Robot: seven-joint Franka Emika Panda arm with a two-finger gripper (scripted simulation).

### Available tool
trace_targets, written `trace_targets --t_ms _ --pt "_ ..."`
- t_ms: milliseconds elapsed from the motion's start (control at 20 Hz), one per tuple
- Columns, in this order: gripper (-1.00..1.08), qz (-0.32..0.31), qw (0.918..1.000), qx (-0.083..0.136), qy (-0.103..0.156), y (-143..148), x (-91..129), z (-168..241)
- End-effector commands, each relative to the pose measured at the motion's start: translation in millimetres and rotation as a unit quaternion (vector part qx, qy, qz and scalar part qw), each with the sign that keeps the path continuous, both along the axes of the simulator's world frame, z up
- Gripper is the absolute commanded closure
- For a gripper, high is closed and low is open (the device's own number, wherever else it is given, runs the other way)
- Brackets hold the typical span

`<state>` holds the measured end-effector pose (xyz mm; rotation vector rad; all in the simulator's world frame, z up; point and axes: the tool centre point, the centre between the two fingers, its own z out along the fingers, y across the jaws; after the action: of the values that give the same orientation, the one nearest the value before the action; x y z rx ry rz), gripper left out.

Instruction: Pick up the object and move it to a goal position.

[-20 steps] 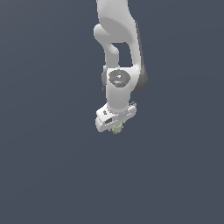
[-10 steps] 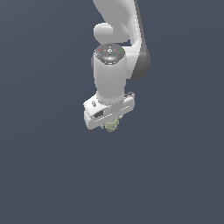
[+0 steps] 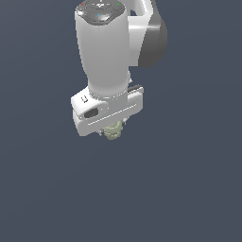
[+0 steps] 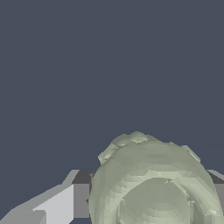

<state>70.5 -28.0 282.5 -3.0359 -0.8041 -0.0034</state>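
Observation:
The object (image 3: 113, 131) is a small pale olive-green lumpy thing with stacked ridges. In the exterior view it hangs just under the white gripper bar, mostly hidden by it. My gripper (image 3: 111, 130) is shut on the object and holds it up off the dark floor. In the wrist view the object (image 4: 155, 183) fills the near part of the picture, between the grey fingers (image 4: 81, 199). The fingertips just show in the exterior view.
The white arm (image 3: 106, 52) with its dark grey joint (image 3: 152, 42) rises above the gripper. All around is a plain dark blue-grey floor (image 3: 189, 189).
The arm has risen and come toward the camera with the object in its grip. It looks larger now, and the hand has turned a little.

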Motion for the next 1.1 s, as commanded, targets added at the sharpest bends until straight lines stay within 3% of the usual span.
trace_targets --t_ms 0,1050 --pt "1.08 0.0 1.0 0.0 0.001 -4.8 7.2 15.8" --pt "1.08 0.0 1.0 -0.001 0.001 -30.7 48.5 101.5"
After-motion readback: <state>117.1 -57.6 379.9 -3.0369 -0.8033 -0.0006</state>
